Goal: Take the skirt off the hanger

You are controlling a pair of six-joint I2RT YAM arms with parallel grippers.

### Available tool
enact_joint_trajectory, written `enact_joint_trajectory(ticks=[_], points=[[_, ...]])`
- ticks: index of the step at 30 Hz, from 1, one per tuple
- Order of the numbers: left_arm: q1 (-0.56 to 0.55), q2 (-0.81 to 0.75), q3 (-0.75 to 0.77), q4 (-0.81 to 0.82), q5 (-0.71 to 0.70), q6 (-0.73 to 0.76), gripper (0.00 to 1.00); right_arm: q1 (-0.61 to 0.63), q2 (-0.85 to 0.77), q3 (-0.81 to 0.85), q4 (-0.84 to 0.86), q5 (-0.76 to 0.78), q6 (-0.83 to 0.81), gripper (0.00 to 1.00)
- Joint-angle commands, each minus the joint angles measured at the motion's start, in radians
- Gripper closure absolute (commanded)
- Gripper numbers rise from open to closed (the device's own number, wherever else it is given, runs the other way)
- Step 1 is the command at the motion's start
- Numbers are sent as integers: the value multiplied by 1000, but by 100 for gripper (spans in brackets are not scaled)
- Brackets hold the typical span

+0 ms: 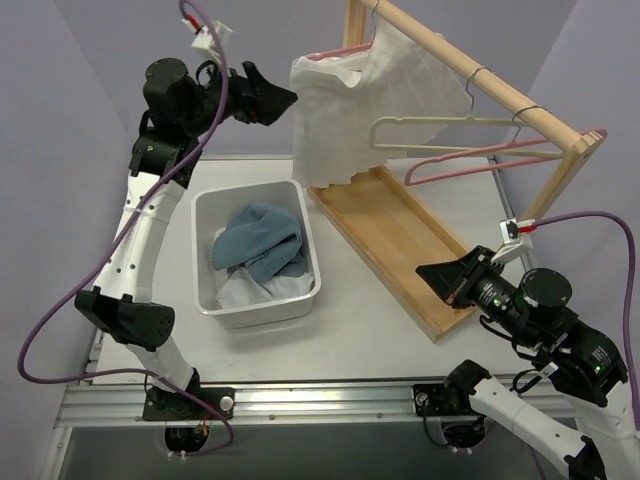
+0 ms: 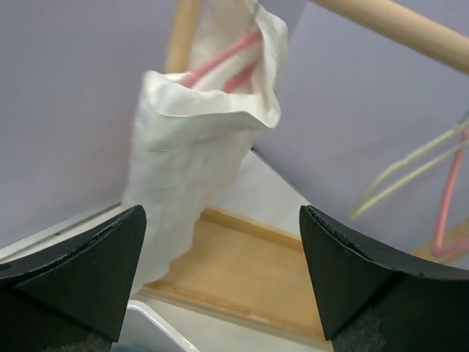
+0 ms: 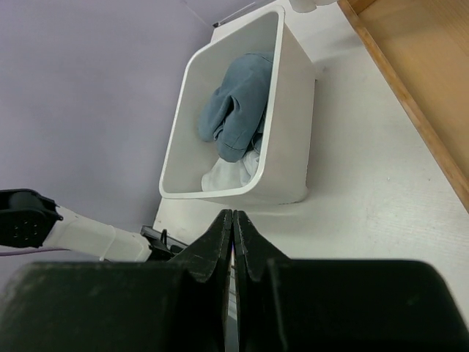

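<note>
A white skirt [image 1: 345,110] hangs on a pink hanger [image 1: 335,52] from the wooden rail [image 1: 470,70] of the rack at the back. In the left wrist view the skirt [image 2: 194,147] droops ahead with the pink hanger [image 2: 223,66] showing through its top opening. My left gripper [image 1: 285,100] is raised just left of the skirt's edge, open, with nothing between its fingers [image 2: 95,271]. My right gripper [image 1: 428,272] hovers high over the table at the right, shut and empty, its fingertips [image 3: 233,220] pressed together.
A white bin [image 1: 255,250] holding blue and white clothes sits on the table left of centre, also seen as the bin [image 3: 242,125] in the right wrist view. The rack's wooden base [image 1: 400,240] runs diagonally. A cream hanger [image 1: 450,128] and a pink hanger [image 1: 480,162] hang empty on the rail.
</note>
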Motion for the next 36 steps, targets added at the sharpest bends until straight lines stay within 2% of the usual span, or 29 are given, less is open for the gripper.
enact_joint_trajectory(ticks=[1,4,7,16,20,24,29,36], points=[[59,-49,-101,278,-37,-93,6,-10,-19,-17,48,-7,-7,100],[102,-17,-146,442,36,-133,6,-10,-7,-20,47,-15,-8,100],[116,54,-111,535,140,-161,6,-10,9,-17,47,-20,-13,100],[130,237,12,704,199,-232,6,-10,47,24,11,-26,-19,100],[130,302,82,770,275,-265,6,-10,56,14,36,-21,-14,100],[128,361,162,784,317,-284,6,-10,90,15,54,-30,-16,100],[130,445,279,709,354,-298,6,-8,110,24,80,-35,-13,100],[127,488,288,765,369,-365,6,-8,101,29,64,-35,-5,100]])
